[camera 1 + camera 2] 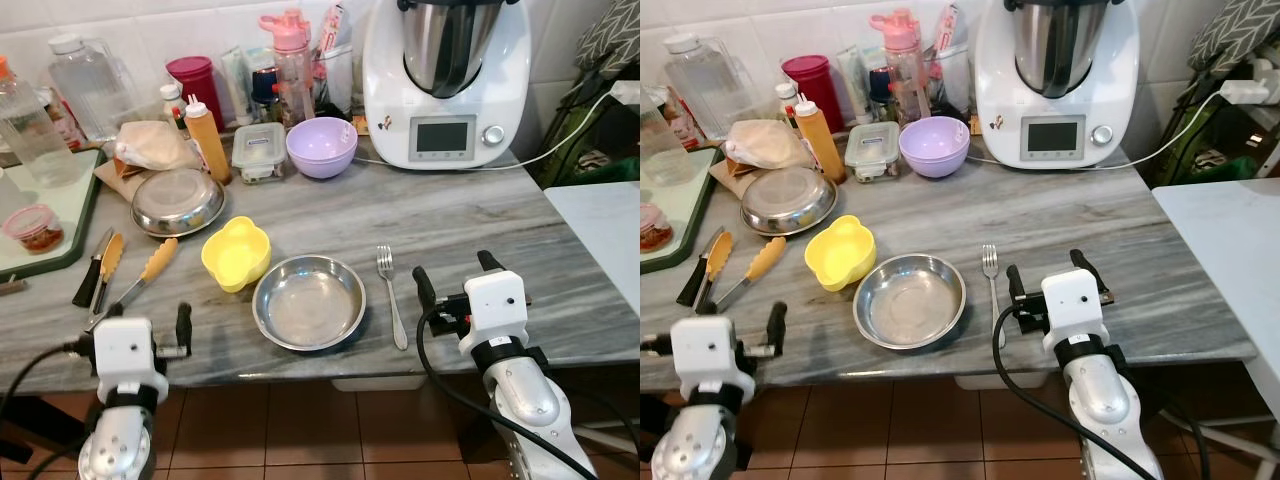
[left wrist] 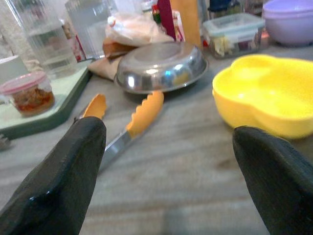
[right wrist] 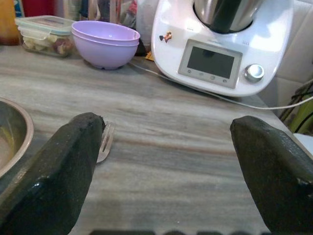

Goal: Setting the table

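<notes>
At front edge of the marble counter [image 1: 470, 215], right side: right gripper [image 1: 452, 279], fingers spread wide, nothing held, hovering well above the surface.
- Fork [image 1: 390, 294]: just left of right gripper, lying flat beside the steel plate [image 1: 309, 301]. Long axis runs front-to-back; tines point toward back edge, handle end toward front edge.
- Steel plate: front-centre, upright, empty. Yellow bowl [image 1: 236, 252] touching or nearly touching its back-left rim.
- Left gripper [image 1: 150, 328]: at front-left edge, also spread wide, empty, apart from everything.
- Orange-tipped tongs [image 1: 133, 277]: front-left, near left gripper, lying at an angle.
- Second steel plate [image 1: 177, 201], inverted, further back on left; purple bowl [image 1: 321, 146] and food processor [image 1: 445, 80] along back edge.

Step in hand (judged): placement looks mostly done; fork seems set right of plate. If adjusting, approx. approach from above across the handle, w/ fingers straddling the narrow shaft, and keep fork parallel to the side edges, clear of plate rim.
</notes>
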{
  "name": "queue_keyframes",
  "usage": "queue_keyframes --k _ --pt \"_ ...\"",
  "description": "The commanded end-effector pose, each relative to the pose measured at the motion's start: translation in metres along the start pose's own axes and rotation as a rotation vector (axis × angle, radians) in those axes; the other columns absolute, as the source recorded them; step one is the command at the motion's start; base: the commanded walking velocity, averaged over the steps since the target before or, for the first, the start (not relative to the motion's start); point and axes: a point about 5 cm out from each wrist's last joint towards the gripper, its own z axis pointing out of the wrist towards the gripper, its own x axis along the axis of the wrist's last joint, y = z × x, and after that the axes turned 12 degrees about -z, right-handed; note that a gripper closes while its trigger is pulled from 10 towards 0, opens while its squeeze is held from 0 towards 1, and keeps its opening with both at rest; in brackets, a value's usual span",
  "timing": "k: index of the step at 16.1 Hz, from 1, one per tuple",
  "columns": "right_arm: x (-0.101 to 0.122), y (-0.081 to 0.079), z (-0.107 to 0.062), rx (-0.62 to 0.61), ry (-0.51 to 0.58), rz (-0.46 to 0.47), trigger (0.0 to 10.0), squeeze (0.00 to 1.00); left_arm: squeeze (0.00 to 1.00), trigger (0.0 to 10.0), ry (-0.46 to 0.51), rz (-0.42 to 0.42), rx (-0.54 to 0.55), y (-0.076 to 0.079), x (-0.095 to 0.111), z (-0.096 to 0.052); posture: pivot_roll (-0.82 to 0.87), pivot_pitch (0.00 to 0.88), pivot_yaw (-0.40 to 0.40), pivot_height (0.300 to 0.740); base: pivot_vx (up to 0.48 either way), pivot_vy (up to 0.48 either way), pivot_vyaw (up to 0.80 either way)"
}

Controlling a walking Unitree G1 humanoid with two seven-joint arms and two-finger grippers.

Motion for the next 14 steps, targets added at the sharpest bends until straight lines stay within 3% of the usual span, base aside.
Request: queue_keyframes --k 1,6,14 --pt "0.005 0.0 0.002 0.005 0.012 0.012 10.0 0.0 0.0 10.0 0.014 0.01 -0.009 -0.001 0.006 0.002 -0.28 0.027 0.097 0.74 0.0 0.0 0.0" --pt "0.0 0.006 -0.002 -0.026 -0.014 -0.002 10.0 0.0 0.0 10.0 -0.001 -0.01 -0.043 0.009 0.004 0.006 -0.29 0.006 0.113 0.74 0.0 0.0 0.0" --pt "0.001 -0.006 0.008 0.01 0.001 0.015 10.0 0.0 0.0 10.0 0.0 -0.012 -0.063 0.019 0.007 0.018 -0.28 0.0 0.12 0.74 0.0 0.0 0.0"
